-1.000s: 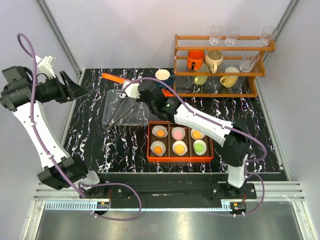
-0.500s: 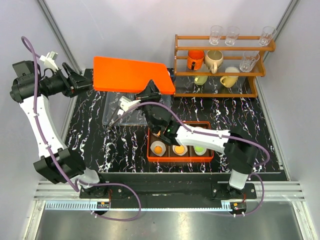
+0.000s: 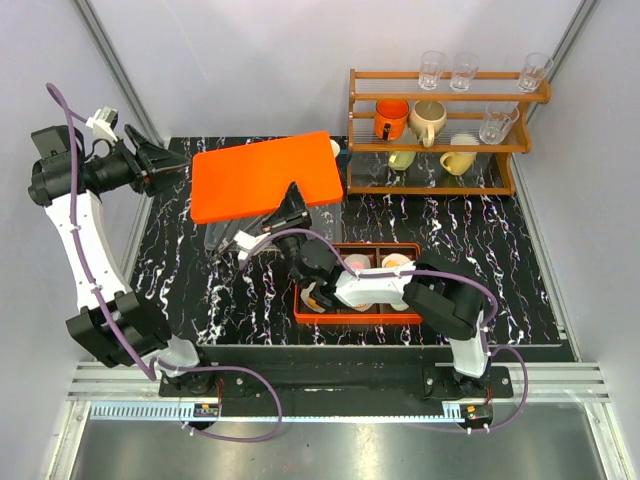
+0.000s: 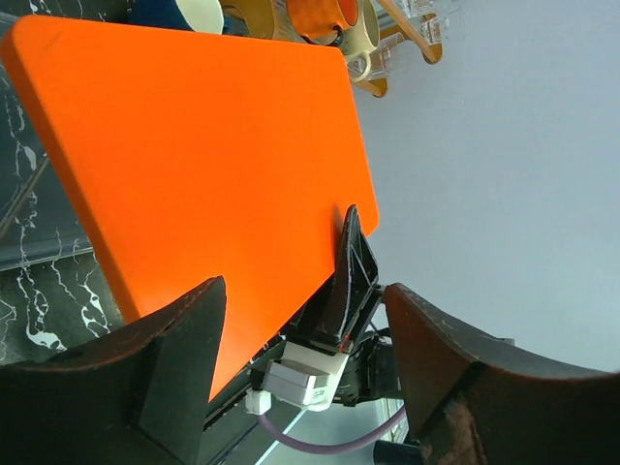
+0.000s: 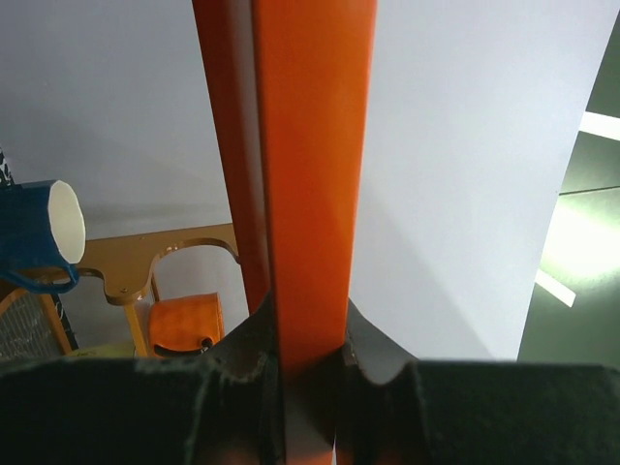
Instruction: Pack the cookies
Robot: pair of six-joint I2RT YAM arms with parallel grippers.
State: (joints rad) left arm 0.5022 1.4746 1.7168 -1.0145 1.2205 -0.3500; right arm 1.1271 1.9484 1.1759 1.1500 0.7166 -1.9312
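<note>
My right gripper (image 3: 291, 204) is shut on the near edge of a flat orange lid (image 3: 263, 175) and holds it tilted above the table's back left. In the right wrist view the lid (image 5: 312, 145) stands edge-on between my closed fingers (image 5: 308, 339). The orange box (image 3: 412, 306) lies under my right arm. Only two back-row cookies in white liners show, one pink (image 3: 357, 262) and one orange (image 3: 396, 262); the others are hidden. My left gripper (image 3: 168, 166) is open and empty by the lid's left edge. Its view shows the lid (image 4: 194, 145) and its spread fingers (image 4: 310, 373).
A wooden rack (image 3: 440, 130) with mugs and glasses stands at the back right. A clear plastic sheet (image 3: 222, 240) lies on the table under the lid. A blue cup (image 5: 39, 232) stands behind the lid, beside the rack.
The right gripper has turned the orange lid in the air, folding its arm over the box. The left gripper has turned toward the lid.
</note>
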